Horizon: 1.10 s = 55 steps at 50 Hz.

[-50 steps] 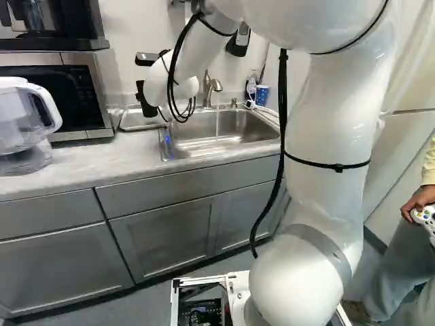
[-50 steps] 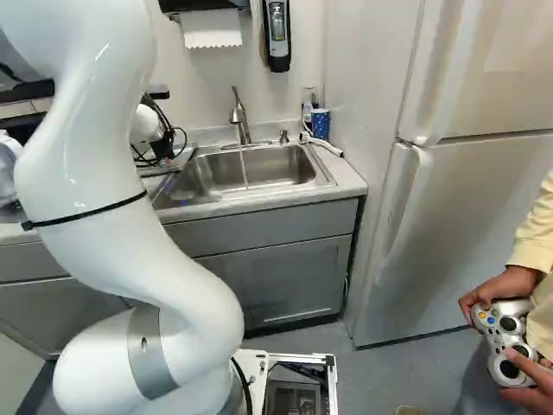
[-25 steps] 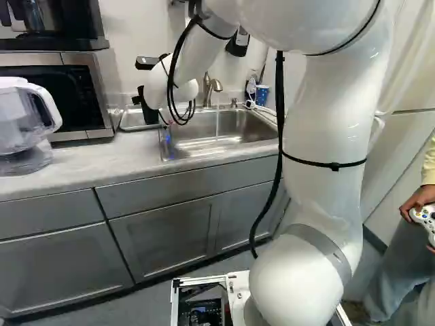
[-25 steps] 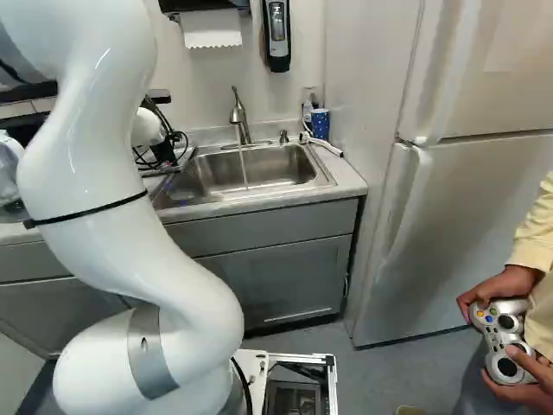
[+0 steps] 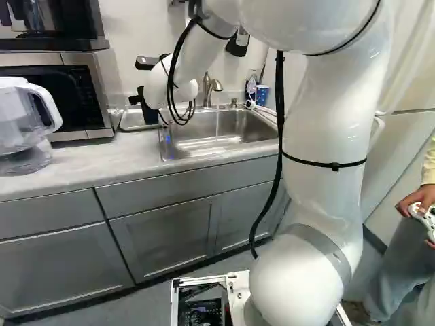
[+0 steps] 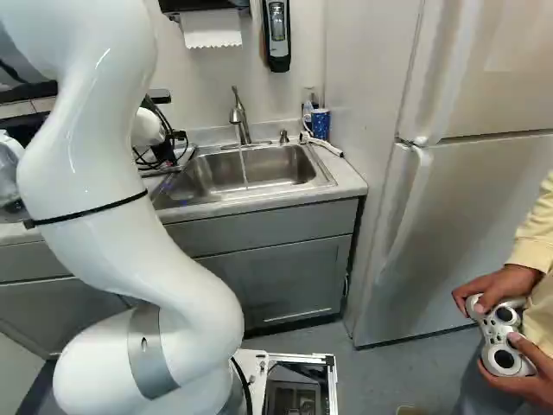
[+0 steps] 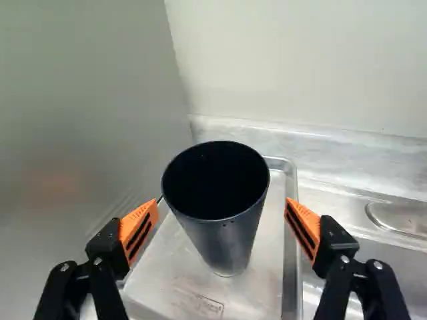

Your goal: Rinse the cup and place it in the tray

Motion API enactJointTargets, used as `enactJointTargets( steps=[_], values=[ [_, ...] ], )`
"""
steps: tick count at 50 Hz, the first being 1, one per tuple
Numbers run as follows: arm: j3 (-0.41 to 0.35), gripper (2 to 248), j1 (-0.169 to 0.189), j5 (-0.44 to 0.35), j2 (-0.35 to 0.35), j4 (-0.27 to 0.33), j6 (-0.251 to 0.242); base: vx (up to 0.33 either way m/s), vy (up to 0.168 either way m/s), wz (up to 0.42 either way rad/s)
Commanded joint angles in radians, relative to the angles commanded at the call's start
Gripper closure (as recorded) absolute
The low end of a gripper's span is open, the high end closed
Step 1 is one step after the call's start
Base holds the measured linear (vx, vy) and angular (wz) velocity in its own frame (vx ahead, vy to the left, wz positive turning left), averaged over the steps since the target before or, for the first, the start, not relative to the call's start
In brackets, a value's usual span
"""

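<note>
One pale counter [image 5: 75, 163] carries a boxy microwave [image 5: 51, 102] and a glossy steel sink [image 6: 268, 166], water running, near a smooth refrigerator [image 6: 458, 216]. Toward its back edge, between those two, the dark tapered cup [image 7: 230, 247] stands in a shallow metal tray [image 7: 167, 283], the gripper [image 5: 138, 97] spread wide around it, grasping nothing.

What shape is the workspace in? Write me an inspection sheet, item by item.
Surface: gray countertop; metal sink, water running from the faucet.
Job's things: black cup upright in the metal tray.
Clutter: blue patterned cup by the sink's rear corner; pitcher in front of the microwave.
Tool: open, fingers either side of the black cup, not touching it.
Cables: black, looped along the arm.
Surroundings: refrigerator, paper towels.
</note>
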State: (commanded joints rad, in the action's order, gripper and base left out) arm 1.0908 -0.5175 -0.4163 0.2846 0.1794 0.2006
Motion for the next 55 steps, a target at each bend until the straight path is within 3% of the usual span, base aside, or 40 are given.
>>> enactJointTargets(
  steps=[55],
  values=[
    [0.033,3,0.0,0.0,-0.072,0.0,0.0,0.0,0.0,0.0]
  ],
)
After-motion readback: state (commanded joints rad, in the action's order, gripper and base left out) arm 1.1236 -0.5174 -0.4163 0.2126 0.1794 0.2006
